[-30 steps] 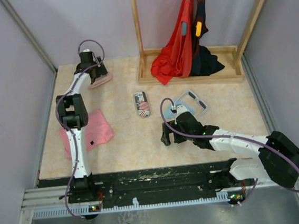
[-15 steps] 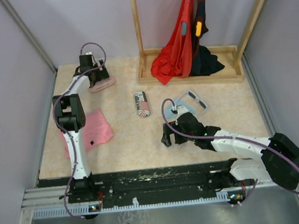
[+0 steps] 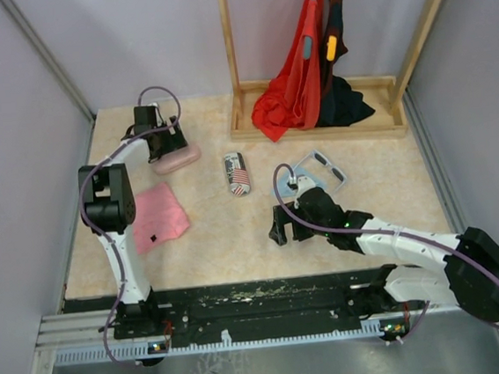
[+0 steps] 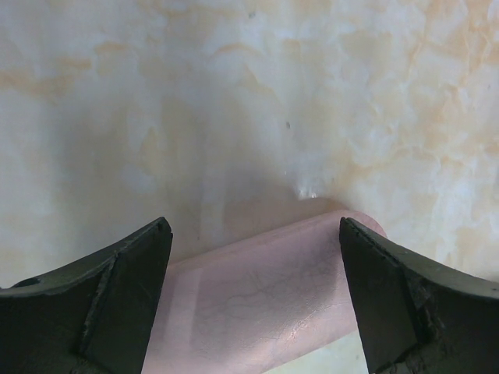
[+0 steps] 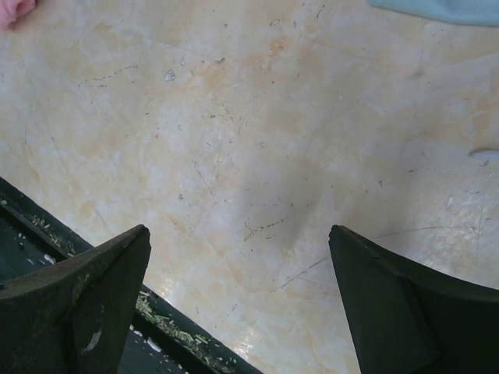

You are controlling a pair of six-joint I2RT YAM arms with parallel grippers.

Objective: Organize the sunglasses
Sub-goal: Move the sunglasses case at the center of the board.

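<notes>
Overhead and wrist views of the table [image 3: 219, 234]. The white-framed sunglasses [image 3: 328, 168] with dark lenses lie right of centre, partly on a light-blue cloth [image 3: 305, 180]. They are to the right of the flag-printed case [image 3: 238, 173] and near the base of the wooden rack [image 3: 315, 128], which holds a red garment [image 3: 293, 85]. No tool touches them.

The right tool [image 3: 278, 230] hangs near the front of the table, apart from the sunglasses. In its wrist view the right tool [image 5: 238, 234] is spread wide over bare table, with nothing between its fingers [image 5: 86, 296].

The left tool [image 3: 164, 147] reaches to the far left corner, directly above the pink case [image 3: 176, 159]. In its wrist view the left tool [image 4: 253, 234] is also spread apart, both fingers along the same long side of the pink case [image 4: 265, 288], without clamping it. A pink cloth [image 3: 151, 218] lies flat beside the left arm.
</notes>
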